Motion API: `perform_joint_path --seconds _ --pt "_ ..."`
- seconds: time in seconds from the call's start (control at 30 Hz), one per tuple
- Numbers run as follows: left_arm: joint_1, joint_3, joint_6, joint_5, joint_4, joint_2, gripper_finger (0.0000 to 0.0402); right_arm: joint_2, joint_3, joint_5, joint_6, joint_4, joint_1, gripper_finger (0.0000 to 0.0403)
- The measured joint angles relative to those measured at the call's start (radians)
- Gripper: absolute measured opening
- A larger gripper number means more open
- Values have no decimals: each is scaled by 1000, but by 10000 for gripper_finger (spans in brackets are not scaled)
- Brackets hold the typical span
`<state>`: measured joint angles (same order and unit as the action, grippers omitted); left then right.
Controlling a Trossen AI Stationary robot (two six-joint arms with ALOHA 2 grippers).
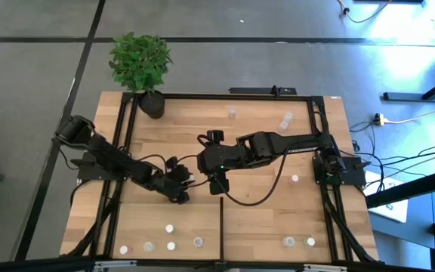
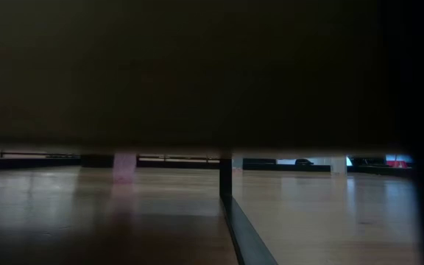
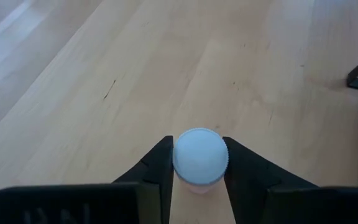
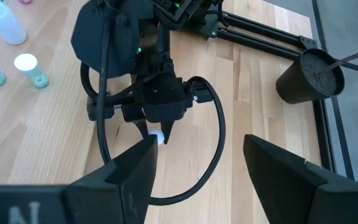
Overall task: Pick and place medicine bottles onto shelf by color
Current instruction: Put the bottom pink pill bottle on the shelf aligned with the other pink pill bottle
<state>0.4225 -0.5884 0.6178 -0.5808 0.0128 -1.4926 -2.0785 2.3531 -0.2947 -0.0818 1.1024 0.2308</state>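
Note:
A tiny medicine bottle (image 3: 199,155) with a white cap and a pinkish body stands between the fingers of my left gripper (image 3: 197,142), low over the wood left of centre (image 1: 186,183). My left gripper is shut on it. My right gripper (image 4: 194,158) hangs open higher up, just right of the left one (image 1: 216,183), and touches nothing. Several more bottles (image 1: 171,245) stand along the near edge of the wooden shelf (image 1: 263,219), with a few others at its far side (image 1: 285,121). My left gripper pinches the bottle's white cap (image 3: 178,163) between its two fingers, one on each opposite side. The fingers come slanting down from the table's left. The bottle is upright; the cap hides whether its base rests on the wood.
A potted plant (image 1: 152,102) stands at the far left corner. A short black divider bar (image 1: 223,227) splits the near part of the shelf. Black rails (image 1: 127,143) run along its sides. One lone bottle (image 1: 294,179) stands right of centre. The low view is mostly blocked by something dark.

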Motion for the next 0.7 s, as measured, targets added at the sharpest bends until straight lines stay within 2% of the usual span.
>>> perform_joint_path --seconds 0.27,0.7 --pt "56 -1 5 -4 -58 90 101 0 0 0 -1 -2 0 239" --pt "219 -1 22 -9 -302 369 100 0 0 0 -2 -7 0 239"
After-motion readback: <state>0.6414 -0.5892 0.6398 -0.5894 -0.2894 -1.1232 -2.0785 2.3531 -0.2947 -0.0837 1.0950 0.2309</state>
